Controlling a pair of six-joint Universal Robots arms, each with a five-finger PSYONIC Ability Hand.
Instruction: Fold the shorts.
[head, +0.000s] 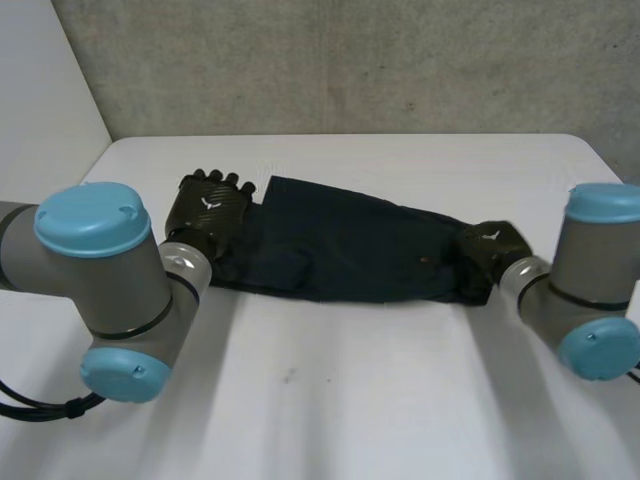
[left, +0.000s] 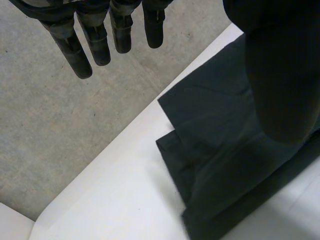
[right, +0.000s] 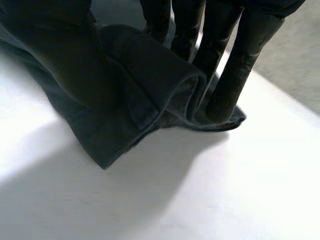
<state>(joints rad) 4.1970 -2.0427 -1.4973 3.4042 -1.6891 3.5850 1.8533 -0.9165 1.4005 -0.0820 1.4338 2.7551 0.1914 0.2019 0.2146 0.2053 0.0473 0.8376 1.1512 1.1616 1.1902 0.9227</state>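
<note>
While the dark shorts (head: 340, 250) lie stretched across the white tabletop (head: 400, 400) before a grey concrete wall (head: 350, 60), the left robot hand (head: 210, 215) holds straight, released fingers (left: 70, 50) at one end and the right robot hand (head: 490, 250) pinches the other.

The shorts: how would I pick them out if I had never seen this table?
Start with the white table that both arms reach over. Across its far half, from the left robot hand to the right robot hand, which pinches one end, lie the shorts. They are the one dark navy cloth on the white top.
</note>
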